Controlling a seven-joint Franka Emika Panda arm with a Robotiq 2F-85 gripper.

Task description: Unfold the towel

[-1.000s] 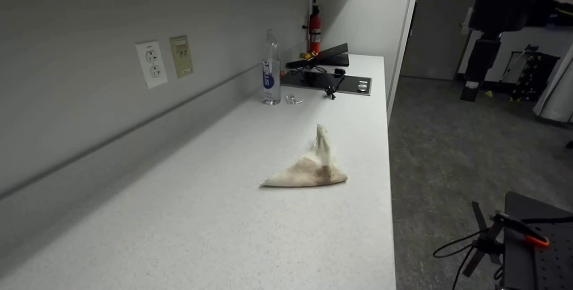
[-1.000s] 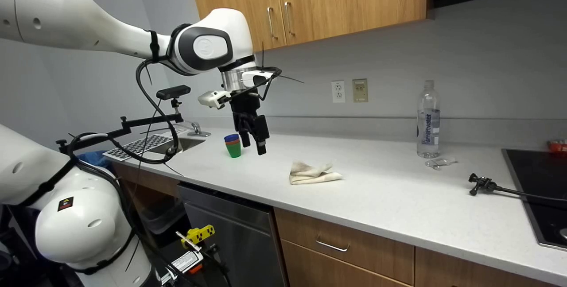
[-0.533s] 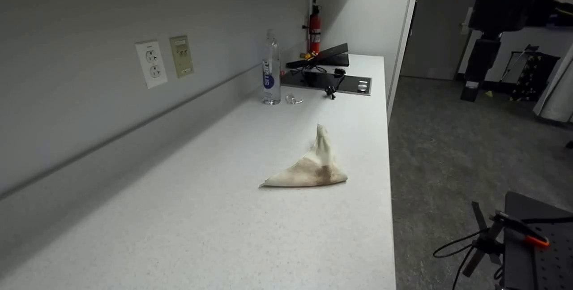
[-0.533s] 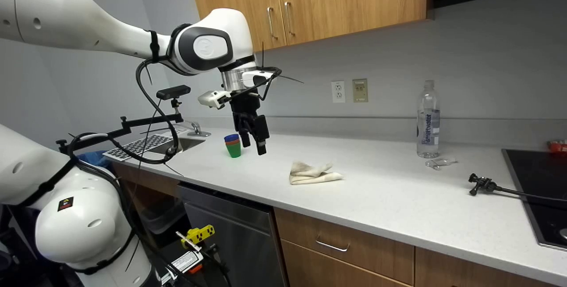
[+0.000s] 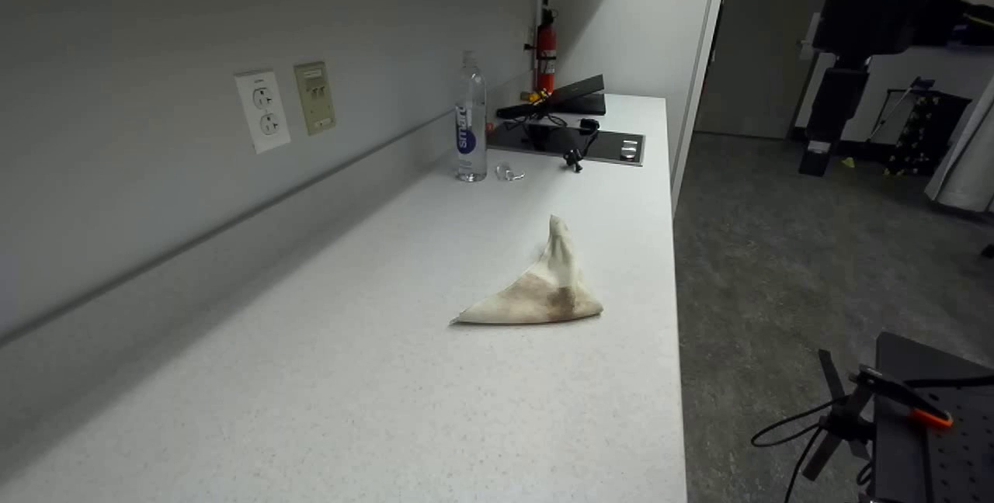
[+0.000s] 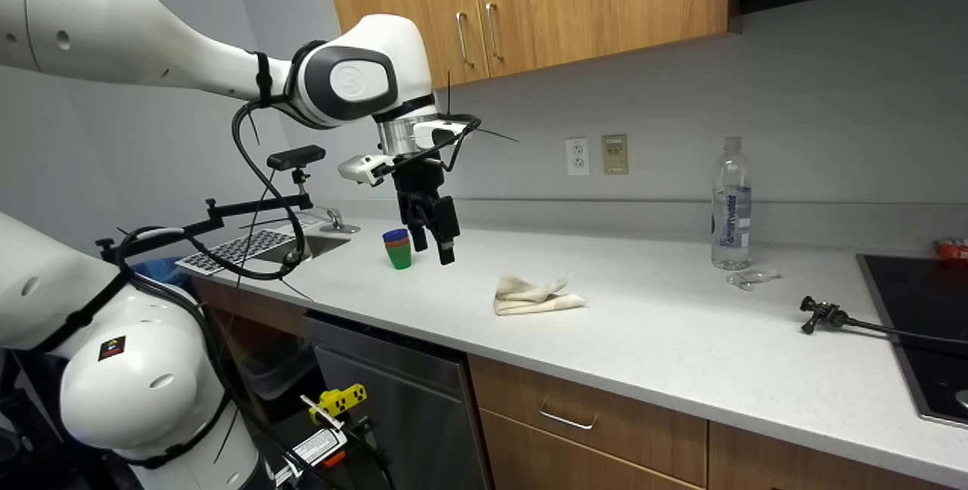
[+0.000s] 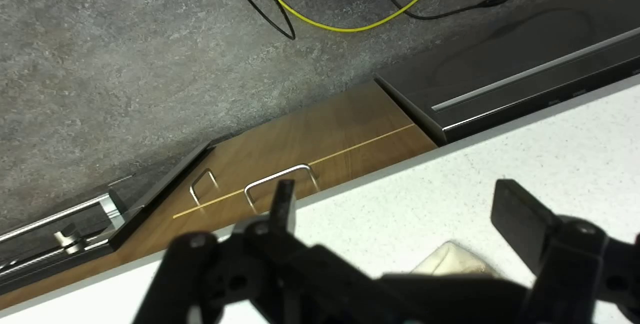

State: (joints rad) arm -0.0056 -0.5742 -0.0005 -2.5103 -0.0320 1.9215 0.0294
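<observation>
The Robotiq gripper (image 6: 434, 246) is hanging in the air, jaws standing wide apart, gripping nothing. In an exterior view, stacked blue, reddish and green cups (image 6: 400, 255) are standing beyond it, slightly left. Lower than the gripper and to its right there, the cream towel (image 6: 525, 298) is lying folded on the countertop (image 6: 643, 324), well apart from the jaws. Farther right, a Smartwater bottle (image 6: 731, 221) is standing near the far wall (image 6: 658, 112), a clear item (image 6: 751, 278) lying beside it, and a black mount (image 6: 824, 314) is lying partly over the cooktop (image 6: 938, 293).
</observation>
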